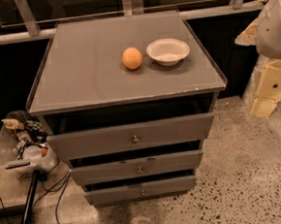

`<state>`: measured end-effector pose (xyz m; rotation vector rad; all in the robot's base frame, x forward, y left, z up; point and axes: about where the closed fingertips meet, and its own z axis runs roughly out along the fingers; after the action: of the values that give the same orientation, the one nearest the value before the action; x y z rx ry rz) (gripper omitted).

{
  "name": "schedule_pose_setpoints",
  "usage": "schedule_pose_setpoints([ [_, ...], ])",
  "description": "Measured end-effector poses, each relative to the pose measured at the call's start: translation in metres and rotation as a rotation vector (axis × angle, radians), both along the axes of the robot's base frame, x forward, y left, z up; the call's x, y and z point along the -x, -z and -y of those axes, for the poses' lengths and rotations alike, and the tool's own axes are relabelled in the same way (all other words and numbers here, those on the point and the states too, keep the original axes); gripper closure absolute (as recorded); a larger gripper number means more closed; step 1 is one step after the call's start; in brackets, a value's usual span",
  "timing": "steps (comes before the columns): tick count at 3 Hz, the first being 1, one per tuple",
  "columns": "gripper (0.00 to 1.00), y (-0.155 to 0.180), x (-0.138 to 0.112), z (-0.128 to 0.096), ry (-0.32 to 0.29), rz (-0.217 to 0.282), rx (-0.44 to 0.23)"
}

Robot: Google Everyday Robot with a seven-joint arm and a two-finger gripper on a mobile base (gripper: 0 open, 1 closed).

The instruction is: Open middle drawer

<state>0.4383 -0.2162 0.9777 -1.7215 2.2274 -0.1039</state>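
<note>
We find the middle drawer at lower centre of the frame, second of three in the grey cabinet. Its flat grey front looks sound, with a small metal knob at centre. A dark gap shows above the front. We judge it ajar at most, so the pull is not yet done. The gripper hangs at the right edge, well apart from the knob. It is open and empty.

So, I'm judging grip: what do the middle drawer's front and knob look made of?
The middle drawer front: likely painted wood or laminate, matte grey, no glare. Its knob: seemingly metal, small bright glint. The pincer hangs at picture right, apart from the cabinet.
</note>
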Motion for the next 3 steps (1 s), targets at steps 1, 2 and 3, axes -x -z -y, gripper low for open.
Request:
schedule_pose_setpoints([
  [1, 0.0, -0.001, 0.002, -0.003, -0.001, 0.014, 0.003],
  [2, 0.0, 0.018, 0.011, -0.014, -0.022, 0.006, -0.053],
  [3, 0.0, 0.056, 0.021, -0.031, -0.066, -0.016, -0.161],
])
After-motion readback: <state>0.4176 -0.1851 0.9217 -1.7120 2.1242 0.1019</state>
